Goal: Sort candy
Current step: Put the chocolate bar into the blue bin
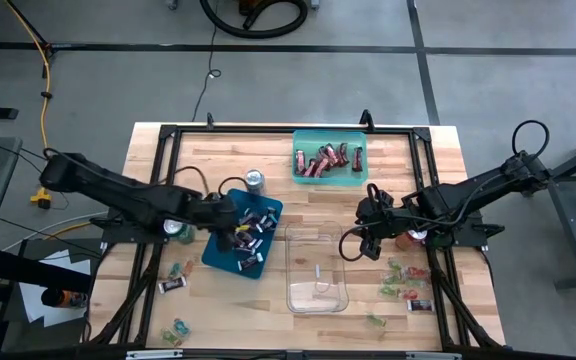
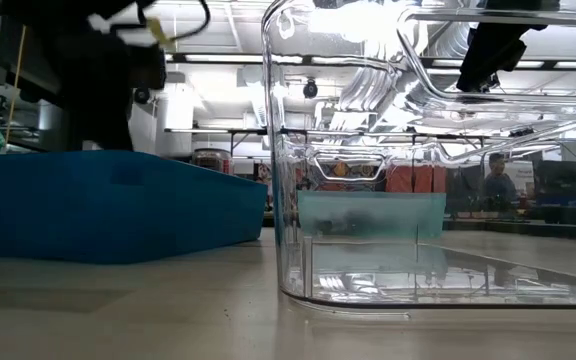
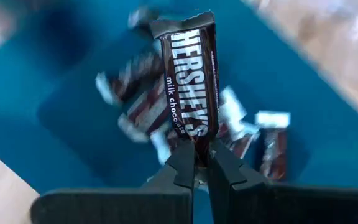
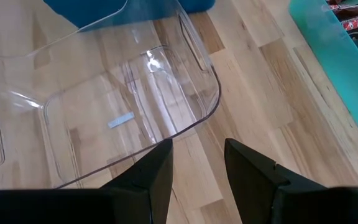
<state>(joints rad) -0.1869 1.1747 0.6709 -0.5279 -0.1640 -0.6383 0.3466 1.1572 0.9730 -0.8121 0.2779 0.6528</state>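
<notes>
Item 1, loose candy at the desk's 8 o'clock: small green-wrapped pieces [image 1: 178, 269] and 1 dark mini bar [image 1: 172, 287] lie on the bare wood, apparently still unsorted.

Item 2, left pincer [image 1: 230, 236]: hovers over the blue tray [image 1: 216, 255], fingers pressed on the lower end of a Hershey's milk chocolate bar [image 3: 189, 81], which hangs clear of the pile below. Held by 1 end, probably so the bar drops clean when released.

Item 3, blue tray: at 9 o'clock of the desk's centre, holding a heap of dark mini bars [image 1: 253, 240] with pale print; it seems to be the bin for this kind.

Item 4, can [image 1: 255, 180]: just at the tray's 12 o'clock, not part of the sort.

Item 5, clear container [image 1: 340, 300]: centre of the desk, toward 6 o'clock, with no candy in it and only a small pale label on its floor.

Item 6, teal tray [image 1: 358, 180]: at 12 o'clock, holding the dark red bars [image 1: 323, 160].

Item 7, right pincer [image 1: 356, 243]: at the clear container's 2 o'clock rim, fingers spread and carrying nothing, possibly waiting its turn.

Item 8, more loose candy at 4 o'clock: green-and-red pieces [image 1: 400, 272] and 1 dark bar [image 1: 419, 305], within the right arm's reach.
</notes>
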